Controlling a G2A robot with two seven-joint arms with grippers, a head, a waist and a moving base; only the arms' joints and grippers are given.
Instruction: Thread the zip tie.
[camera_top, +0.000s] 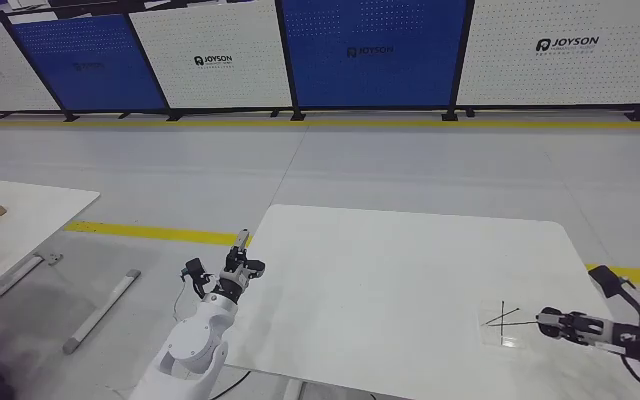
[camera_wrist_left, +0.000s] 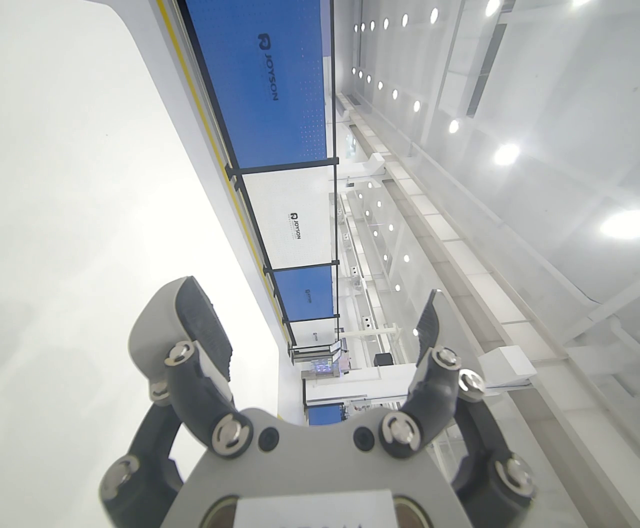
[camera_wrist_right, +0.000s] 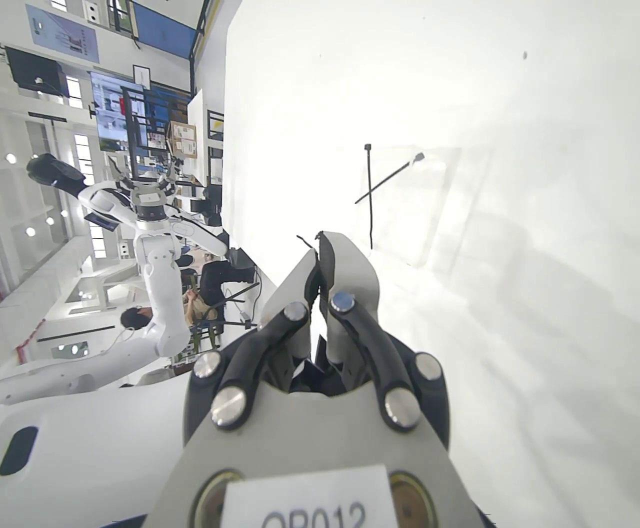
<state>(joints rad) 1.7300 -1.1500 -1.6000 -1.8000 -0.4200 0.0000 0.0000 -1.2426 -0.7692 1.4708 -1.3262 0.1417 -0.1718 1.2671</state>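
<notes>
— Any writing showing?
— The blue and white pegboard panels (camera_top: 373, 50) at the back are each carrying a printed logo. A white label (camera_wrist_right: 310, 500) with dark print is sitting on the right wrist's mount.

— How are the edges and the room looking?
— The left gripper (camera_top: 240, 246) (camera_wrist_left: 315, 305) is hanging just beside the table's (camera_top: 400, 280) left edge, fingers spread wide and gripping nothing. The right gripper (camera_top: 545, 321) (camera_wrist_right: 318, 245) is sitting toward the table's right side with its fingers pressed together. A thin dark sliver is poking out at the tips, and it is a zip tie. A broad stretch of white tabletop is separating the two grippers.

— And the zip ties?
— Two thin black zip ties (camera_top: 503, 317) (camera_wrist_right: 370, 220) are lying crossed on a clear sheet (camera_wrist_right: 430, 200), just ahead of the right gripper's tips. Each is showing a small head at one end.
</notes>
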